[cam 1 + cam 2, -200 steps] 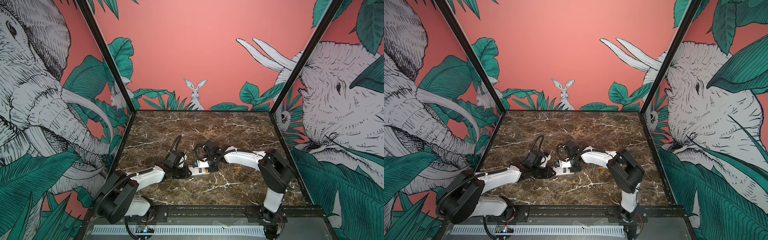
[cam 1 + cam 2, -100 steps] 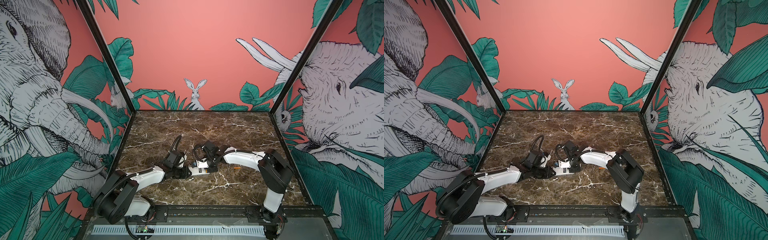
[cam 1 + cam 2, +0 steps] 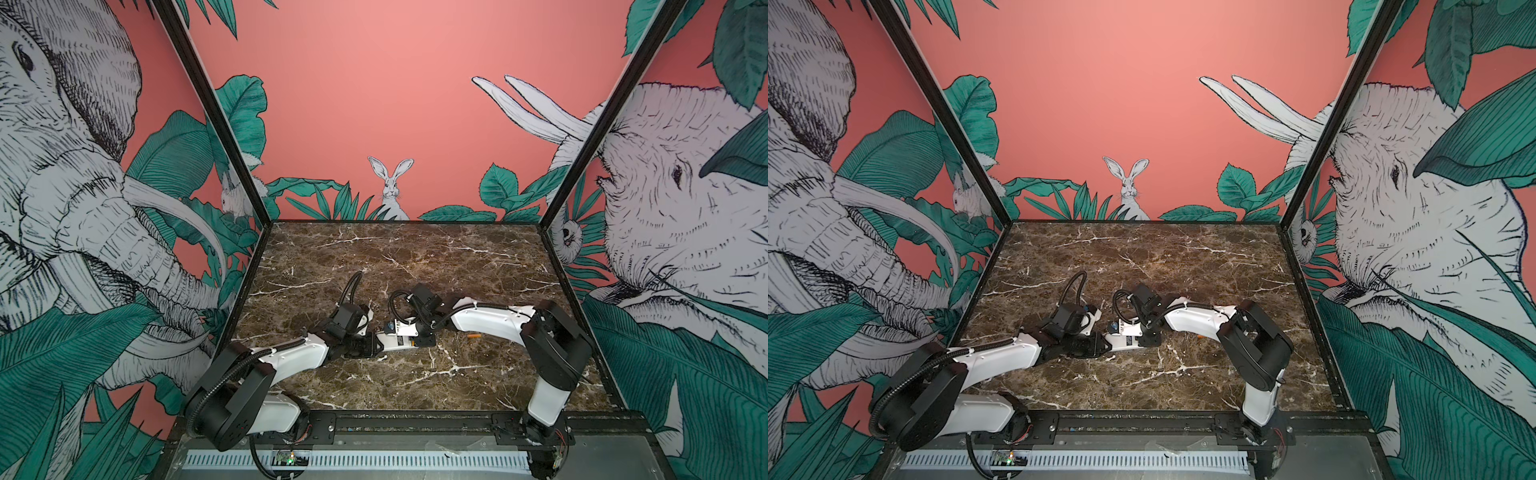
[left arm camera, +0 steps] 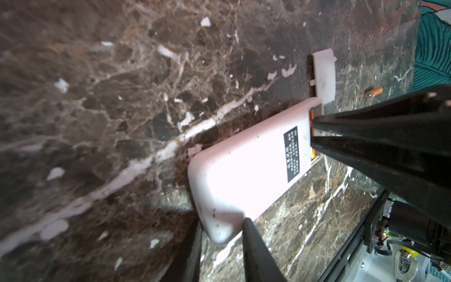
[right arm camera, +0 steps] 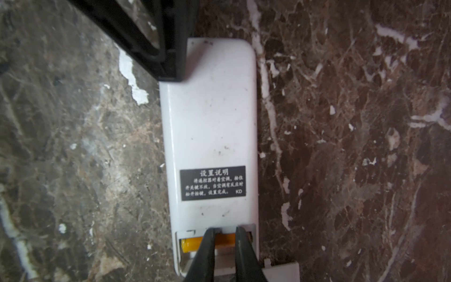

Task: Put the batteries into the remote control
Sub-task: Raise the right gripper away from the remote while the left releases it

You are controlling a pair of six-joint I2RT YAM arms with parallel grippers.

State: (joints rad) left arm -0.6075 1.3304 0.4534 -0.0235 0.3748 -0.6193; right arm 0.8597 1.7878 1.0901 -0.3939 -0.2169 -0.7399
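Right fingers (image 5: 205, 254) parted astride seated battery (image 5: 190, 244), left fingers (image 4: 256, 256) pinching remote control (image 5: 210, 122), forearms (image 3: 486, 322) low, converging

Robot lab cell: jungle-mural walls (image 3: 374, 83), black frame (image 3: 220, 124), marble-print tabletop (image 3: 415, 257), arm-mounting rail (image 3: 415, 420).

We see the battery (image 5: 190, 245) only partly behind the right gripper's fingers (image 5: 206, 249); the battery cover (image 5: 280, 272) runs off frame.
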